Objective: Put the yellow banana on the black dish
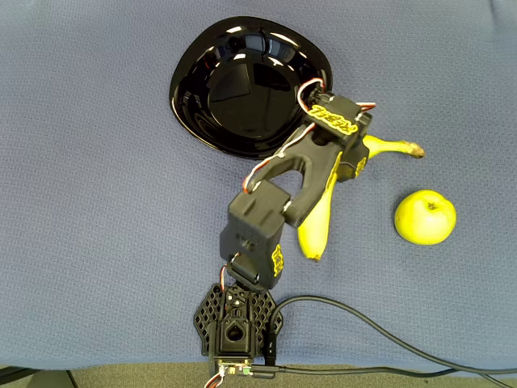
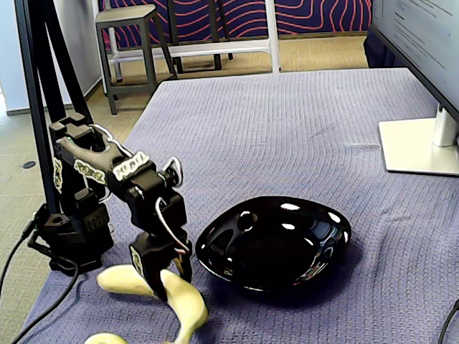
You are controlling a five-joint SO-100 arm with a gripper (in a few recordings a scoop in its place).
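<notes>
My claw point(image 2: 166, 276) is down on the banana point(image 1: 317, 230), right at the middle of its curve. In the fixed view my fingers sit on either side of the fruit and seem to press on it, so I judge I am clamped on it, though the overhead view hides the tips under my wrist.

The banana lies flat on the blue cloth point(image 1: 97, 202), just beside the black dish point(image 1: 242, 81) but not on it. Its brown stem points toward the green apple point(image 1: 425, 217), which sits well apart on the right of the overhead view. The dish holds nothing.

So 1 part of the job looks about done: I have reached the banana and closed on it. 3 things are left as I see it: lift it off the cloth, carry it the short way over the dish rim, and let go. The lift has not begun, since the fruit touches the cloth.
</notes>
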